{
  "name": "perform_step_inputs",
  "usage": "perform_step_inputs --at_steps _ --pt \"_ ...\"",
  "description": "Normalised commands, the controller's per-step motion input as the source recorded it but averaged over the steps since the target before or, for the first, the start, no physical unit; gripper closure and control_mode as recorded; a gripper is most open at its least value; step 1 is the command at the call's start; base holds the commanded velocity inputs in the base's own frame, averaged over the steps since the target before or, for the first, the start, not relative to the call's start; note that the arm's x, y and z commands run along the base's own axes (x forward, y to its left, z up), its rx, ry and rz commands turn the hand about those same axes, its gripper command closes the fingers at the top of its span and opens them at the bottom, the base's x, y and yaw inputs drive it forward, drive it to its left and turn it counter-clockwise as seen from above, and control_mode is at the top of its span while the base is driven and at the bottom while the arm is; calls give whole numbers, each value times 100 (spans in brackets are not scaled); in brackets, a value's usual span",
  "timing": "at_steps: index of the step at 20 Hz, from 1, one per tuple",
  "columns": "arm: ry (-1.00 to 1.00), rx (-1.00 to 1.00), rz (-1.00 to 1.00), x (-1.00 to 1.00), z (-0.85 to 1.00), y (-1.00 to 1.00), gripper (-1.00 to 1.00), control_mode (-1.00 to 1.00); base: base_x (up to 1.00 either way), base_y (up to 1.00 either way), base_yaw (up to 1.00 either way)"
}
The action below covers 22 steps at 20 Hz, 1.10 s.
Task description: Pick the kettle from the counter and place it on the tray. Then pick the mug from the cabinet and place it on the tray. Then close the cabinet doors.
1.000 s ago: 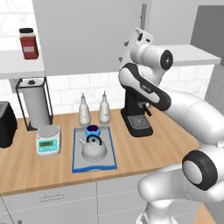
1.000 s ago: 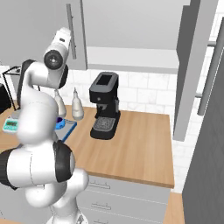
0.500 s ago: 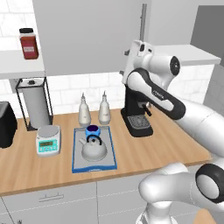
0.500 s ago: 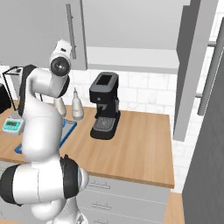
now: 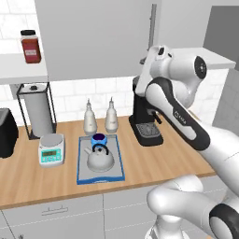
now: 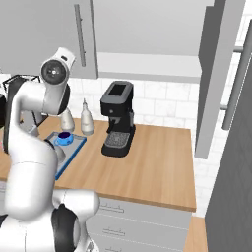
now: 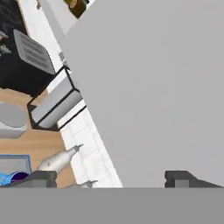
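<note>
Overhead, the cabinet (image 5: pixel 93 39) hangs above the counter (image 5: pixel 56 179); one of its two cabinet doors (image 6: pixel 44 39) lies flat and shut, its bar handle upright, while the other (image 6: pixel 214 78) stands swung out edge-on. Below, the tray (image 5: pixel 81 163) lies with its long axis running from the counter's front toward the wall. On it sit one kettle (image 5: pixel 100 159), upright, its spout too small to read, and one mug (image 5: pixel 98 139) just behind it, nearer the wall. Two slim bottles (image 5: pixel 90 119) stand just behind the tray. High against the shut door panel, the claw (image 7: pixel 109 177) is spread wide, holding nothing. No writing is legible anywhere.
</note>
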Motion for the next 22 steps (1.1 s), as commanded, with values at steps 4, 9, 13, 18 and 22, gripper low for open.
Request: perform_step_inputs --at_steps 4,9,13,18,22 --pt "24 11 -20 -52 36 0 -100 -100 0 0 0" --pt "15 7 -40 -67 -20 0 -100 -100 0 0 0" --pt "13 3 -30 -45 -30 -3 -100 -100 0 0 0" --pt "12 12 -24 -22 -16 -25 -100 -100 0 0 0" --pt "9 16 -18 -20 -7 -37 -100 -100 0 0 0"
